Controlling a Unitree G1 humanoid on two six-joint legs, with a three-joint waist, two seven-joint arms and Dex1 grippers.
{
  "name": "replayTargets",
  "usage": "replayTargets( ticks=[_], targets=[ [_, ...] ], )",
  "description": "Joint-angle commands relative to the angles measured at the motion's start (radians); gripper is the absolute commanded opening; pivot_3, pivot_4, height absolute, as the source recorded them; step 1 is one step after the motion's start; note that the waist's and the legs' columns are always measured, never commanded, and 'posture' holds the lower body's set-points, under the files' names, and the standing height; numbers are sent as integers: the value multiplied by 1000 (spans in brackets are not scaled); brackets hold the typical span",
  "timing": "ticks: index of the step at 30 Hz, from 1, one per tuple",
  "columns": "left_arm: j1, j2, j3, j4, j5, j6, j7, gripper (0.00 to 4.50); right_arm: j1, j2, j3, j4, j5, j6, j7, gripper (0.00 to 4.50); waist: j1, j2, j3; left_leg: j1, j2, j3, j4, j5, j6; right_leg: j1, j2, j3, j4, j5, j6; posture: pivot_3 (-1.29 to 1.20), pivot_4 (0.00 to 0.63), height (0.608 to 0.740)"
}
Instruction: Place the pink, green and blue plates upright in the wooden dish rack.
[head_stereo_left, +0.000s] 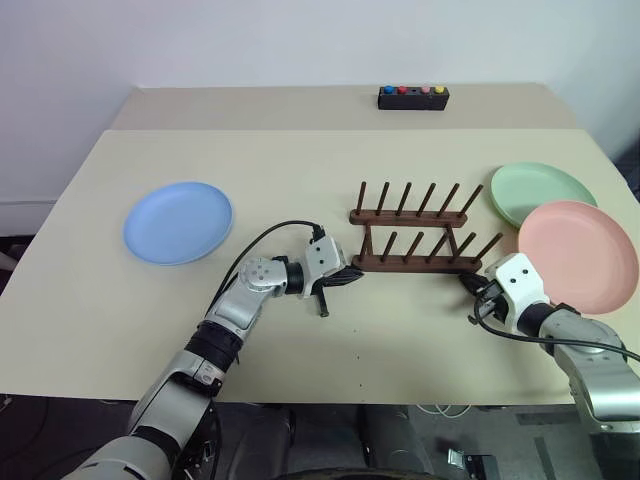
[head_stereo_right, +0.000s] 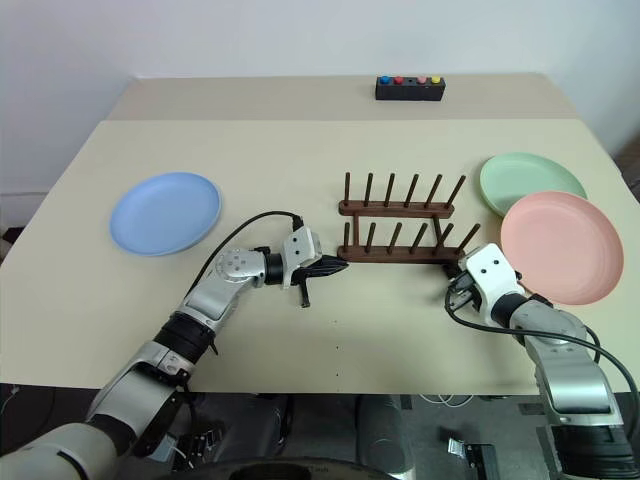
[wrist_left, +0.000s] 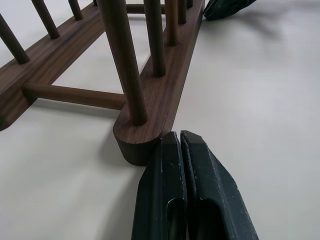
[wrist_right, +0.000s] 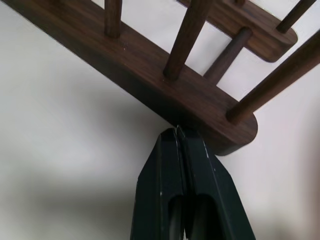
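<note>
The wooden dish rack (head_stereo_left: 420, 264) stands empty at the table's middle, pegs upright. A light blue plate (head_stereo_left: 178, 222) lies flat far to its left. At the right lie the mint green plate (head_stereo_left: 540, 190) and, nearer me, the pink plate (head_stereo_left: 578, 252), whose rim overlaps the green one's edge. My left gripper (wrist_left: 180, 137) is shut and empty, its tips against the left end of the rack's near rail (wrist_left: 150, 125). Shut and empty too, my right gripper (wrist_right: 177, 131) has its tips at the near rail's right end (wrist_right: 220, 125).
A small black box with coloured buttons (head_stereo_left: 413, 96) sits at the table's far edge, behind the rack. Bare beige tabletop (head_stereo_left: 400, 340) lies between the rack and the near edge. A black cable loops over my left wrist (head_stereo_left: 265, 235).
</note>
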Motion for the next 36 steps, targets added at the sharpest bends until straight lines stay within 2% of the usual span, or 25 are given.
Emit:
replayTargets(
  ticks=[1, 6, 10, 13, 17, 20, 21, 28, 33, 36],
  targets=[
    [6, 0, 19, 29, 9, -7, 2, 67, -10, 2, -2, 3, -4, -21, -1, 0, 0, 0, 0, 0, 0, 0, 0, 0, 0, 0, 0, 0, 0, 0, 0, 0, 150, 740],
    [38, 16, 30, -27, -21, 21, -44, 67, 32, -9, -24, -32, 8, -24, 13, 0, -2, 0, 0, 0, 0, 0, -1, 0, 0, 0, 0, 0, 0, 0, 0, 0, 150, 740],
    [83, 61, 43, -122, -57, 80, -101, 67, 126, -27, -102, -129, 65, 11, 48, 0, -1, 1, 0, 0, 0, 0, -2, 0, 0, -1, 0, 0, 0, 0, 0, 0, 150, 740],
    [111, 103, 72, -201, -108, 140, -140, 900, 229, -47, -186, -226, 108, 47, 82, 837, -2, 0, 0, -1, 0, 0, -3, -1, 1, -2, 0, 0, 0, 0, 0, 0, 150, 740],
    [147, 148, 96, -301, -171, 183, -195, 2857, 309, -84, -309, -304, 114, 98, 88, 2787, -4, 1, 0, -1, 0, 1, -1, -1, 1, -1, 0, 1, 0, 0, 0, 0, 150, 740],
    [157, 154, 96, -343, -185, 184, -203, 4381, 314, -117, -362, -305, 99, 127, 80, 4285, 0, 0, 0, -1, 0, 1, 0, -1, 1, -1, 0, 2, 0, 0, 0, 0, 150, 740],
    [155, 145, 97, -349, -187, 177, -197, 4500, 304, -129, -368, -289, 94, 136, 77, 4477, 1, 0, 0, -1, 0, 2, 0, -1, 1, 0, 0, 2, 0, 0, 0, 0, 150, 740],
    [142, 98, 84, -386, -191, 160, -192, 4500, 167, -168, -300, -98, 19, 167, 19, 4477, -1, 0, 1, -1, 0, 2, -1, -1, 1, -1, 0, 2, -1, 0, 0, 0, 150, 740],
    [150, 103, 90, -423, -190, 167, -188, 4500, 107, -174, -267, -9, 1, 169, 15, 4477, 0, 0, 0, -1, 0, 2, -1, -1, 1, -2, 0, 2, -1, 0, 0, 0, 150, 740],
    [163, 113, 93, -433, -181, 162, -176, 4500, 100, -172, -258, 4, -2, 164, 19, 3684, 0, 0, 0, -1, 0, 2, -1, -1, 1, -2, 0, 2, -1, 0, 0, 0, 150, 740]
  ],
)
